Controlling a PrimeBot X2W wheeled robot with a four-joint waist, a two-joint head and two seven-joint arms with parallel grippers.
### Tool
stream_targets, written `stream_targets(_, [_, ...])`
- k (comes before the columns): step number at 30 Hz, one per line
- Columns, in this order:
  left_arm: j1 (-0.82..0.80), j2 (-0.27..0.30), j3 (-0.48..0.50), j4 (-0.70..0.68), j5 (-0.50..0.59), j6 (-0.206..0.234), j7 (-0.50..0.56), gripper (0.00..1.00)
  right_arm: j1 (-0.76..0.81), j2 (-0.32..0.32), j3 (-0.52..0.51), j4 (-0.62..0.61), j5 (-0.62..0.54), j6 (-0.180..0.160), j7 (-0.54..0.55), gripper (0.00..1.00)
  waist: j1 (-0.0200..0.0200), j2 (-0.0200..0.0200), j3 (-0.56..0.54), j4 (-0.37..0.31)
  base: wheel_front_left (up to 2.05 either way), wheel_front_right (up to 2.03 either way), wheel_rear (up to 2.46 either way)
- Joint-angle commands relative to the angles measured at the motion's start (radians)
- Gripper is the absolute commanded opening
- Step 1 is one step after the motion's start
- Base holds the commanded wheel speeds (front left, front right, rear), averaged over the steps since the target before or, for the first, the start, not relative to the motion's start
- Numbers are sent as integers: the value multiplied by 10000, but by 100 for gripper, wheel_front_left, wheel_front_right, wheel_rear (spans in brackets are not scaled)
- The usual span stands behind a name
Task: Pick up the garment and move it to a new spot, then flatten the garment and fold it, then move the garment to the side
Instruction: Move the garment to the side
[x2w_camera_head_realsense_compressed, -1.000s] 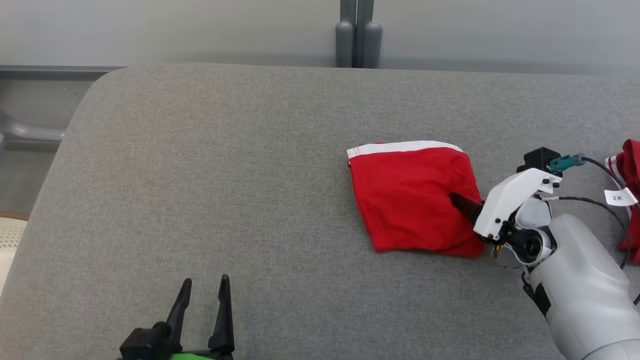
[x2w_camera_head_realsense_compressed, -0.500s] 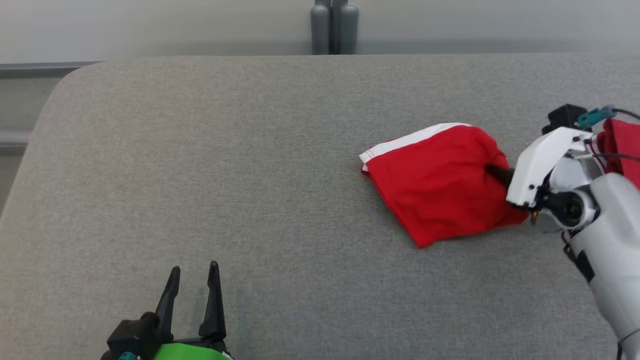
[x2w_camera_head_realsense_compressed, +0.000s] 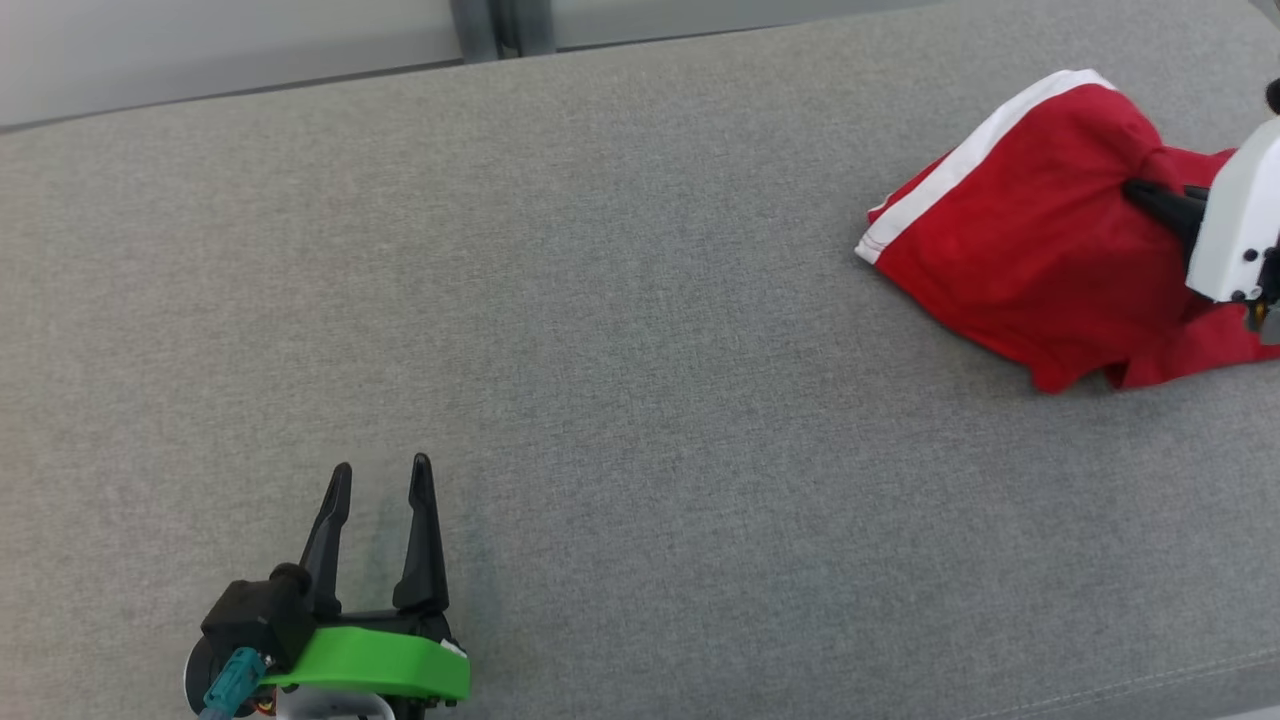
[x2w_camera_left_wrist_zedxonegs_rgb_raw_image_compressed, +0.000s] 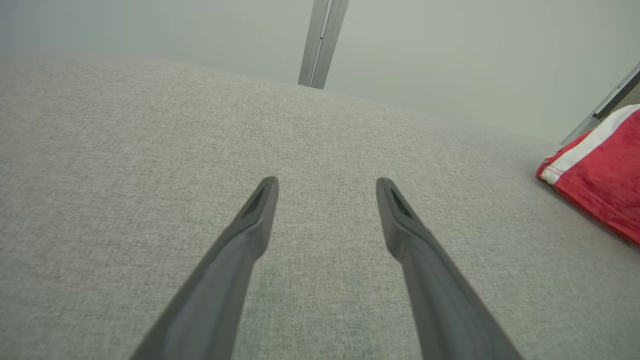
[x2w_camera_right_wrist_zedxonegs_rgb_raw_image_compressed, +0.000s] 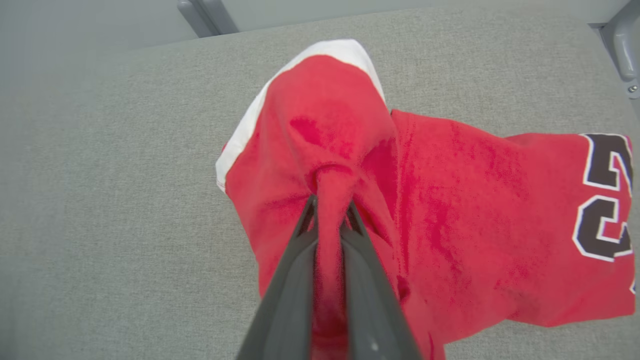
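The garment is a red jersey with a white band, lying partly lifted at the upper right of the grey surface. Its corner shows at the right edge of the left wrist view. In the right wrist view another red garment beside it shows black numbers with white outlines. My right gripper is shut on a pinched fold of the red cloth, which runs between the fingers. My left gripper stands open at the lower left, far from the garment, with nothing between its fingers.
The grey fabric surface stretches wide between the two grippers. A pale wall and a grey upright post lie beyond its far edge. A grey metal frame shows at the right in the right wrist view.
My right gripper shut on the garment and pulled it up and to the right, bunching the cloth. The head camera has shifted, so the whole scene sits differently. The left gripper stays open.
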Motion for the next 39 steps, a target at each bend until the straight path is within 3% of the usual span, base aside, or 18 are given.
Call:
stream_targets(1, [-182, 30, 37, 9, 73, 21, -28, 100, 168, -64, -165, -117, 37, 3, 62, 0, 0, -1, 498, -462, 0, 0, 0])
stream_targets(8, [-297, 30, 185, 172, 370, -101, -28, 100, 539, -298, -1277, 5, -244, 2, -110, 0, 0, -1, 864, -536, 0, 0, 0])
stream_targets(17, [-486, 30, 189, 355, 426, -180, -28, 100, 503, -337, -1766, 1850, -1876, 0, -1473, 0, 0, -1, 1206, -202, 0, 0, 0])
stream_targets(19, [-485, 30, 181, 374, 416, -171, -28, 100, 455, -491, -1703, 2235, -2380, -1, -1843, 48, 0, -1, 1228, -131, 0, 0, 0])
stream_targets(20, [-478, 30, 173, 387, 414, -176, -28, 100, 435, -506, -1677, 2398, -2560, 0, -1995, 100, 0, -1, 1221, -100, 0, 0, 0])
stream_targets(31, [-69, 30, 164, 519, 161, -146, -28, 100, 410, -476, -1888, 3992, -4148, 0, -3162, 100, 0, -1, 545, 64, 0, 0, 0])
stream_targets(36, [310, 30, 253, 442, 115, -109, -28, 100, 999, -432, -1805, 3111, -3778, 0, -3673, 100, 0, -1, -268, 66, 0, 0, 0])
stream_targets(39, [662, 30, 366, 358, 130, -138, -28, 100, 1771, -558, -1708, 1770, -3384, -1, -3851, 100, 0, -1, -858, 19, 0, 0, 0])
